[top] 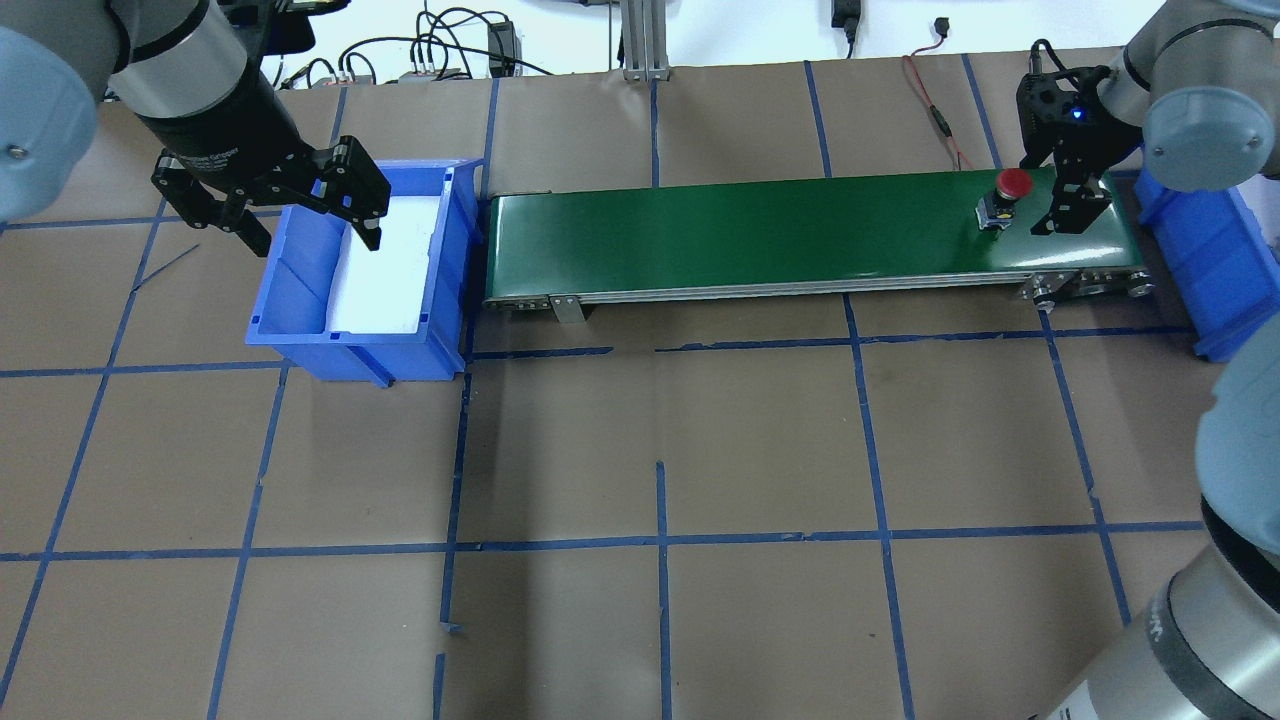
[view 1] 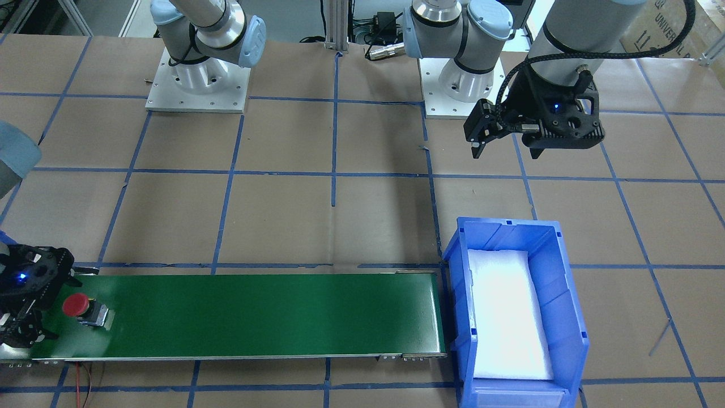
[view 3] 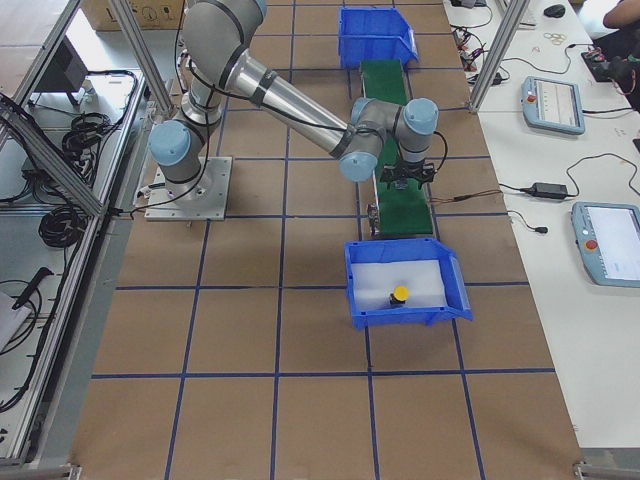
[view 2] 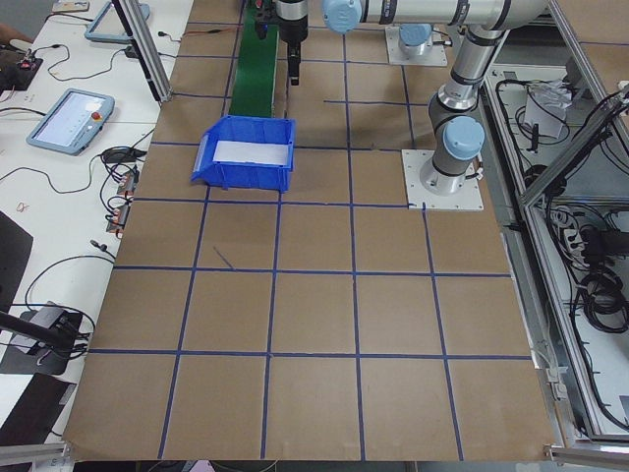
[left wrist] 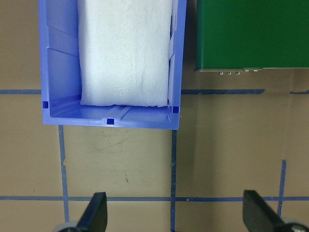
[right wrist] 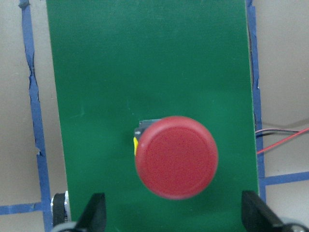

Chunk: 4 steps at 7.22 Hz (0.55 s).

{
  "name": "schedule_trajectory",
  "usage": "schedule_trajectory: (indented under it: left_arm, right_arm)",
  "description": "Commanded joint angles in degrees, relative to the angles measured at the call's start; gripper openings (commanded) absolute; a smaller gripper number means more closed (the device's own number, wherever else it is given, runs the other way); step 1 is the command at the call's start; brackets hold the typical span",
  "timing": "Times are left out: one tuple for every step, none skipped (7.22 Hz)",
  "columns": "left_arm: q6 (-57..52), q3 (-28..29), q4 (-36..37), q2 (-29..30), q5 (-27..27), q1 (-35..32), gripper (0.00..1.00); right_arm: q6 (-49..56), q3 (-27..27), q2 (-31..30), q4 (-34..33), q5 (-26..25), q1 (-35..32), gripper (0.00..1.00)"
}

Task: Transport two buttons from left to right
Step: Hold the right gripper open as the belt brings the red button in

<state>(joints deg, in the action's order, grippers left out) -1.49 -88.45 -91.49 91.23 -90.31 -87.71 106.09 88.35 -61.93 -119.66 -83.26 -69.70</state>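
The red button [view 1: 75, 304] rests on the green conveyor belt [view 1: 255, 311] near its end on the robot's right, and it also shows in the overhead view [top: 1012, 184] and the right wrist view [right wrist: 176, 157]. My right gripper [right wrist: 174, 217] is open and empty. It hovers just beside the red button [top: 1060, 195] without touching it. The yellow button [view 3: 399, 294] sits in the blue bin [view 3: 370, 290] at the robot's right end. My left gripper [top: 312, 238] is open and empty above the other blue bin [top: 290, 290].
The left-hand bin [view 1: 561, 294] holds only a white foam liner [left wrist: 125, 53]. The belt [top: 750, 230] runs between the two bins. A red wire [right wrist: 285, 140] lies beside the belt's right end. Brown paper with blue tape lines covers the table.
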Motion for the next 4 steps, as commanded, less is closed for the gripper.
schedule_trajectory:
  left_arm:
    - [0.0, -0.05, 0.09, 0.0, 0.04, 0.0, 1.0]
    - [0.0, 0.04, 0.0, 0.0, 0.04, 0.0, 1.0]
    - [0.0, 0.04, 0.09, 0.0, 0.04, 0.0, 1.0]
    - [0.0, -0.14, 0.09, 0.0, 0.13, 0.0, 1.0]
  right_arm:
    - [0.25, 0.42, -0.03, -0.31, -1.2, 0.0, 1.0]
    - [0.43, 1.21, -0.03, -0.65, -1.64, 0.09, 1.0]
    - [0.43, 1.21, 0.14, -0.83, -1.65, 0.0, 1.0]
    - [0.43, 1.3, 0.14, -1.27, -1.65, 0.0, 1.0]
